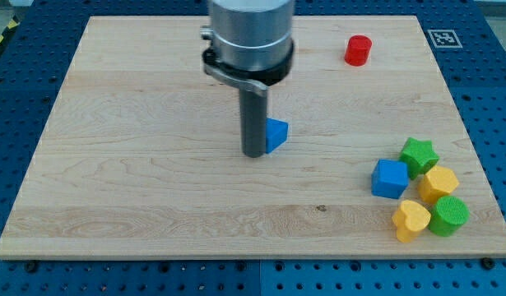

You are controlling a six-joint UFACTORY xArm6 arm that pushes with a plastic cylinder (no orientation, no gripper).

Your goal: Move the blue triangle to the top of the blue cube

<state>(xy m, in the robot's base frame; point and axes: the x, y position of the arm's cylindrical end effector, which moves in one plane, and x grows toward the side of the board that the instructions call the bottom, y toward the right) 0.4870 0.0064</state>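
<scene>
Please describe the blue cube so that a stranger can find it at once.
Look at the wooden board, near its edge at the view's right, where five blocks sit in a cluster. The blue cube is the cluster's leftmost block. It alone there is blue; its neighbours are green or yellow.

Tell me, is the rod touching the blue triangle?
Apparently touching: my tip sits flush against the blue triangle's left edge, no gap visible.
</scene>
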